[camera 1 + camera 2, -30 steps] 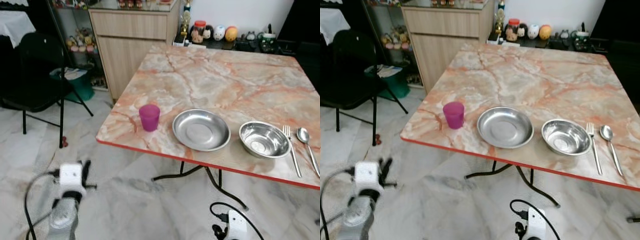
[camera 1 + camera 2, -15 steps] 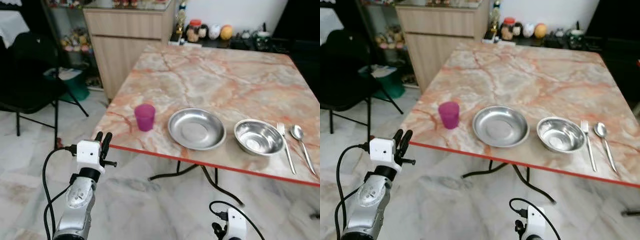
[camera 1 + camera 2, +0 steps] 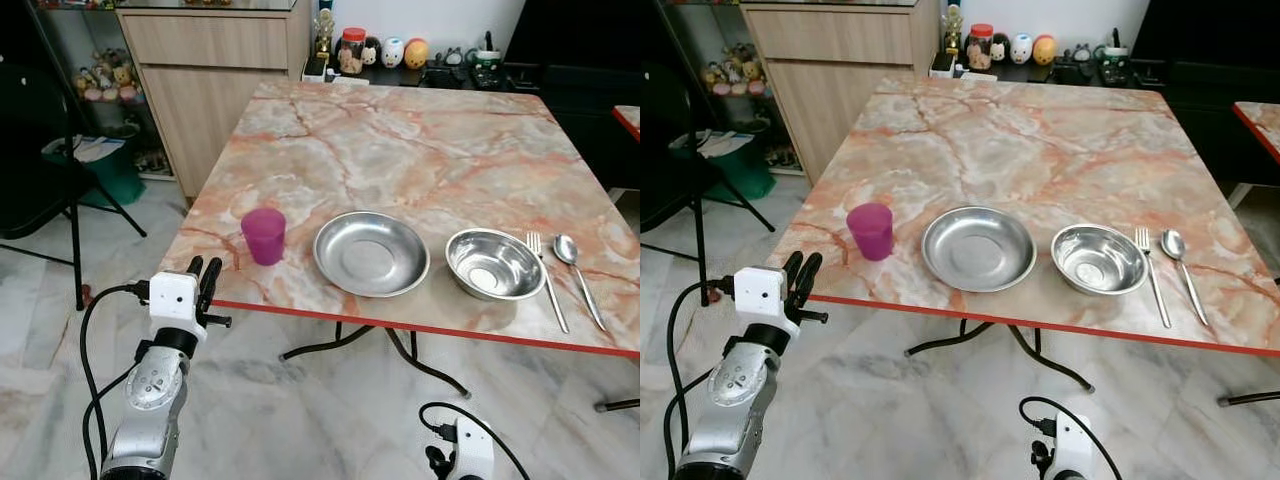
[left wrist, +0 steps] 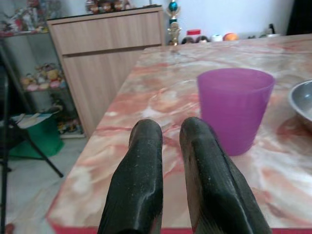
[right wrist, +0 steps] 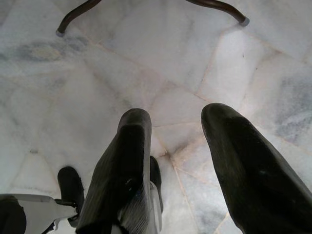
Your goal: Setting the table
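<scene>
Left gripper (image 3: 203,272) hovers near purple cup (image 3: 264,236).

We see a table (image 3: 420,150) of glossy pink-and-orange marble pattern, trimmed with a red edge. The plate (image 3: 371,253), bowl (image 3: 494,264), fork (image 3: 546,279) and spoon (image 3: 577,264) are polished, reflective metal. The cup (image 3: 264,236) looks like matt translucent purple plastic. The cabinet (image 3: 215,62), at eleven o'clock, shows pale wood grain. The floor (image 3: 300,410) is smooth veined marble tile. The left pincer (image 4: 165,146) has finely textured matt black fingers (image 4: 141,170).
</scene>
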